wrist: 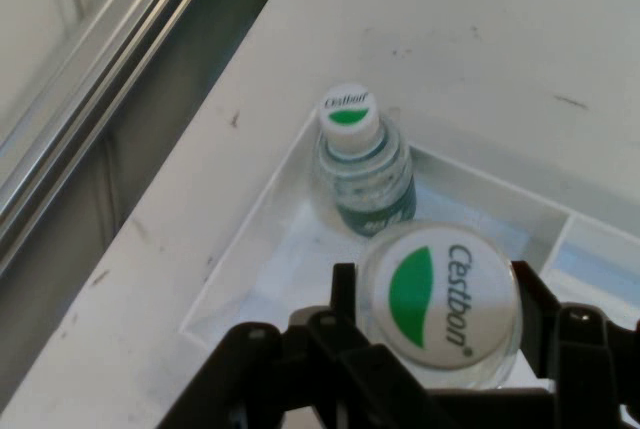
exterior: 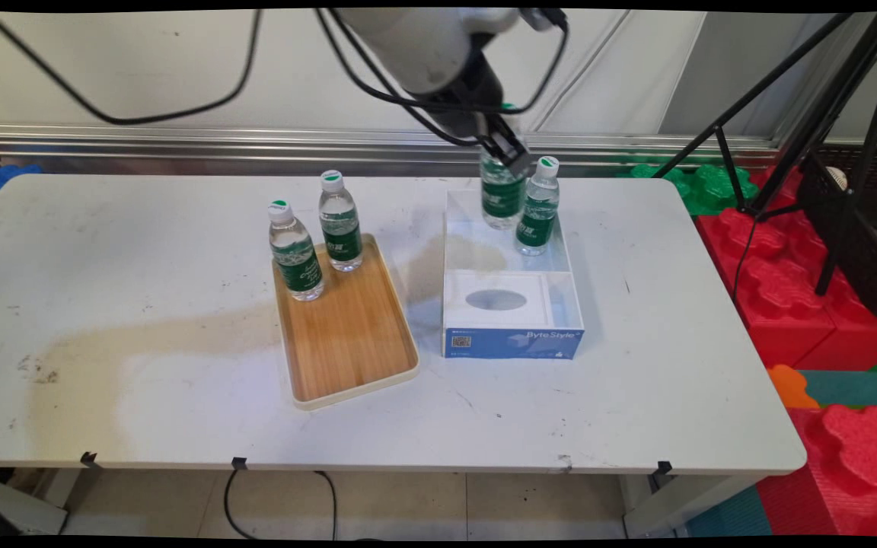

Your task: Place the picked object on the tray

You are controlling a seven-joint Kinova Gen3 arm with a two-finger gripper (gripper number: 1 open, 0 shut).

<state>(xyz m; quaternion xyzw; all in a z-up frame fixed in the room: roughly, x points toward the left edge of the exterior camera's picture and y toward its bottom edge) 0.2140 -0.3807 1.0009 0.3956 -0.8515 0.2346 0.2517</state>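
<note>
Claw (exterior: 505, 144) clamping one bottle (exterior: 501, 199); one boxed (exterior: 537, 213), two trayed (exterior: 295, 255) (exterior: 340, 226).

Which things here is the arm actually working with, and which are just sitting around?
In play: gripper shut on held bottle, raised over white box; second bottle standing in that box.

Lying about: wooden tray, two bottles on it, tripod, foam blocks.

Clear glossy plastic bottles (exterior: 537, 209), wood-grain tray (exterior: 347, 335) with smooth cream rim, scuffed matt white table (exterior: 141, 396), printed cardboard box (exterior: 513, 342)
</note>
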